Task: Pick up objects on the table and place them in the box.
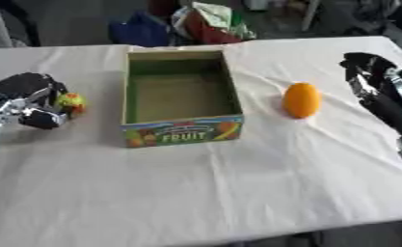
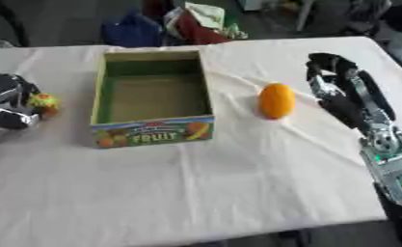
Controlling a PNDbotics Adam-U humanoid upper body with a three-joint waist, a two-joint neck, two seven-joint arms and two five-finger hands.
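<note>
An open cardboard box (image 1: 180,120) with "FRUIT" on its front stands at the table's middle; nothing shows inside it. At the left edge my left hand (image 1: 28,100) is curled round a small red, yellow and green fruit (image 1: 71,102), just left of the box. An orange oval fruit (image 1: 301,100) lies on the cloth to the right of the box. My right hand (image 2: 337,84) hangs to the right of that fruit, apart from it, fingers relaxed and holding nothing.
A white cloth (image 1: 204,188) covers the table, with wrinkles near the box. Bags and clutter (image 1: 195,21) lie on the floor beyond the far edge. The near half of the cloth is bare.
</note>
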